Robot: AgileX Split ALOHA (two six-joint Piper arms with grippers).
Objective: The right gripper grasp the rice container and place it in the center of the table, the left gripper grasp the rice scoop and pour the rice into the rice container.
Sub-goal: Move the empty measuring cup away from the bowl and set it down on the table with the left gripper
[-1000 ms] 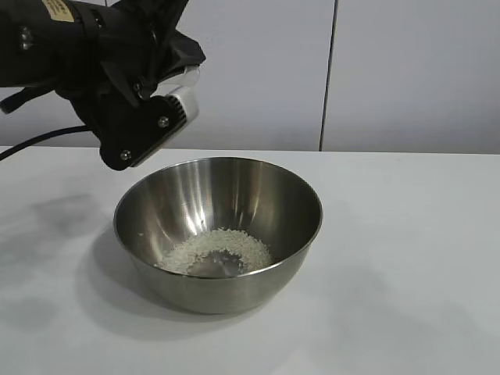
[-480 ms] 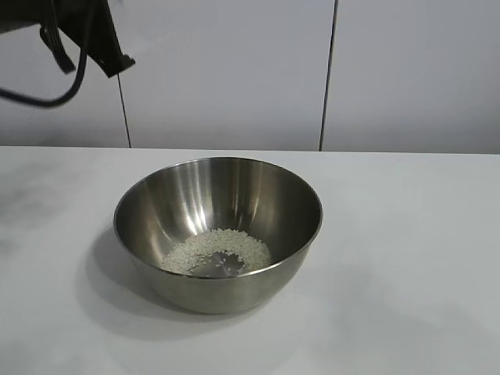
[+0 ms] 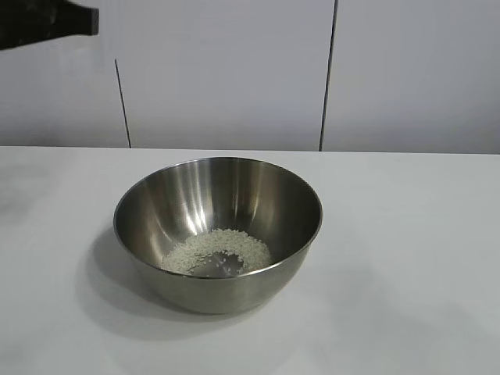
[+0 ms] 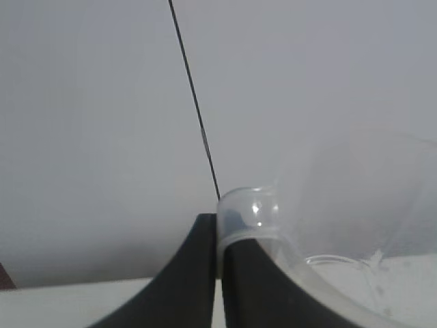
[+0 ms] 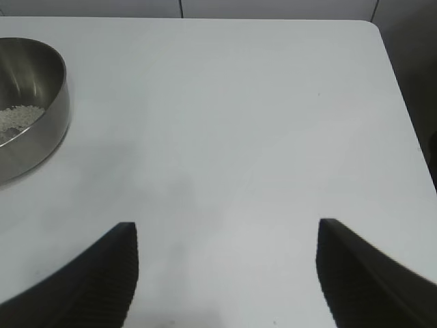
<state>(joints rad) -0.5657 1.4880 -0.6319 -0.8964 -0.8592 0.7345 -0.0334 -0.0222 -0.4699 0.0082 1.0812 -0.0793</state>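
White smooth table [image 3: 406, 234] runs back to a pale panelled wall [image 3: 234, 70] with thin dark seams; shiny brushed-steel rice container [image 3: 218, 232] — round, thin rolled rim — sits mid-table with a loose ring of rice [image 3: 219, 248] grains in its bottom. Left gripper [image 4: 220, 273] is up near the wall, black tapered fingers pinched on the rim of the translucent plastic rice scoop [image 4: 328, 239]; right gripper [image 5: 225, 273] hovers over bare table beside the bowl — ridged fingers spread wide, holding nothing.

wall [image 3: 226, 70]: pale panels, dark vertical seams (two visible) | light: soft, diffuse, faint shadows
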